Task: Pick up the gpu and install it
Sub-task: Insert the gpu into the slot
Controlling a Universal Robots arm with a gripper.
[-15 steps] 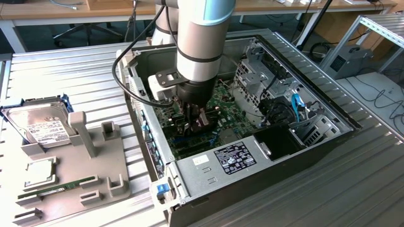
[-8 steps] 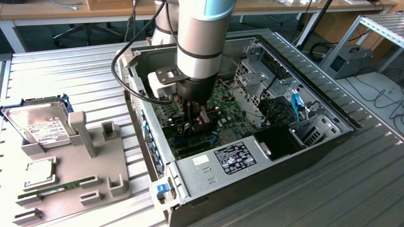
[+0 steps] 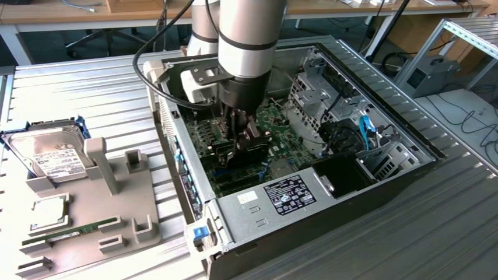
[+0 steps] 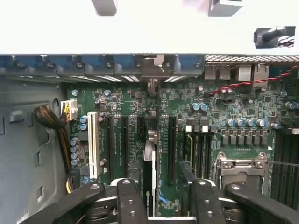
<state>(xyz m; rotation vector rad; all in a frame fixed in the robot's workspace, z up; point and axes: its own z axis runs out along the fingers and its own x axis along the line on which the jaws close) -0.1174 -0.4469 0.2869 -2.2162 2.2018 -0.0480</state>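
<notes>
Tray: a grey holder (image 3: 86, 221) sits nearest on the ribbed metal surface (image 3: 93, 87), at the exterior view's left, carrying a green memory stick (image 3: 74, 232) and a silver labelled hard drive (image 3: 48, 154).
Case: an open computer case (image 3: 311, 192) lies on its side beside the tray, motherboard (image 4: 233, 112) facing up.
Gripper: the gripper (image 4: 161, 198) reaches down inside the case from the arm (image 3: 247, 41).
Jaws: part open around the gpu (image 4: 148, 182), not pinching it.
Gpu: black card standing on edge, low over the motherboard, lined up along the dark expansion slots (image 4: 125, 140); whether it is seated, I cannot tell.
Beyond: drive cage (image 3: 311, 93) and blue cable (image 3: 364, 131).
</notes>
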